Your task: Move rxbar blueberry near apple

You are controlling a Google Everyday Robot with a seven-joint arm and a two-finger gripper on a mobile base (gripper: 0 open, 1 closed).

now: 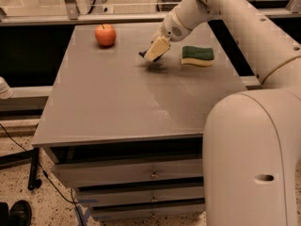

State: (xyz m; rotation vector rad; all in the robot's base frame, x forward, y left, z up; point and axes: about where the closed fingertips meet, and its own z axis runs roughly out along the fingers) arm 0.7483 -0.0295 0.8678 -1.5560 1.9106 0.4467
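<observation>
The red-orange apple (105, 35) stands at the far left of the grey table (117, 107). My gripper (155, 50) hangs a little above the table's far middle, between the apple and the sponge, to the right of the apple. It is shut on the rxbar blueberry (142, 54), of which only a small dark blue end shows at the left of the tan fingers (157, 47). Its shadow lies on the table just below.
A green-and-yellow sponge (197, 55) lies on the table to the right of the gripper. Drawers (150, 173) sit under the tabletop. My white arm and base (254, 164) fill the right side. A railing runs behind the table.
</observation>
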